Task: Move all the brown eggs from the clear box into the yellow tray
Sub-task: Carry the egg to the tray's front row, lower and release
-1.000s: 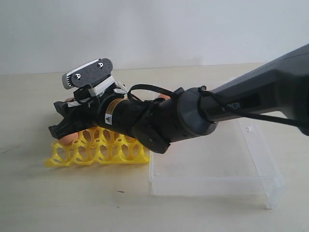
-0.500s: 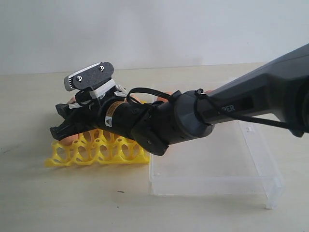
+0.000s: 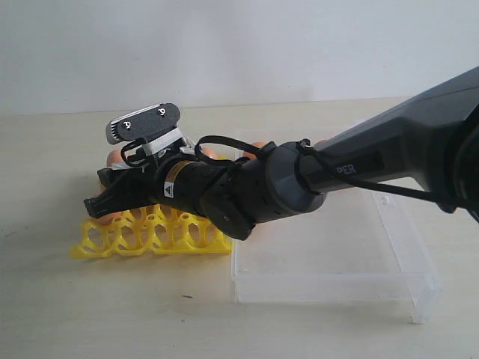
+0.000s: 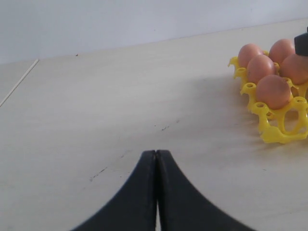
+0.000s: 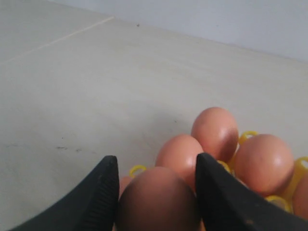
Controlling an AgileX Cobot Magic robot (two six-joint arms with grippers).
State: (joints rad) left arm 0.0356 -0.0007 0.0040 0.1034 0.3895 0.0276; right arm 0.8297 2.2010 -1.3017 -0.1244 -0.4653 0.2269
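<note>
My right gripper (image 3: 93, 202) reaches across to the left end of the yellow tray (image 3: 150, 235) and is shut on a brown egg (image 5: 156, 197) that touches both fingers. It hangs just over the tray's cups. Other brown eggs (image 5: 215, 127) sit in the tray (image 5: 137, 169) right beyond the held one. The clear box (image 3: 337, 288) lies to the right of the tray, and the arm hides much of its inside. My left gripper (image 4: 156, 153) is shut and empty over bare table, well apart from the tray (image 4: 279, 132) and its eggs (image 4: 273, 90).
The right arm's dark forearm (image 3: 277, 187) lies across the tray's right side and the box's far left part. A pale wall (image 3: 239, 45) stands behind the wooden table (image 3: 112, 314).
My right gripper has shifted slightly to the right over the tray, still holding the egg. The tray and box have stayed put.
</note>
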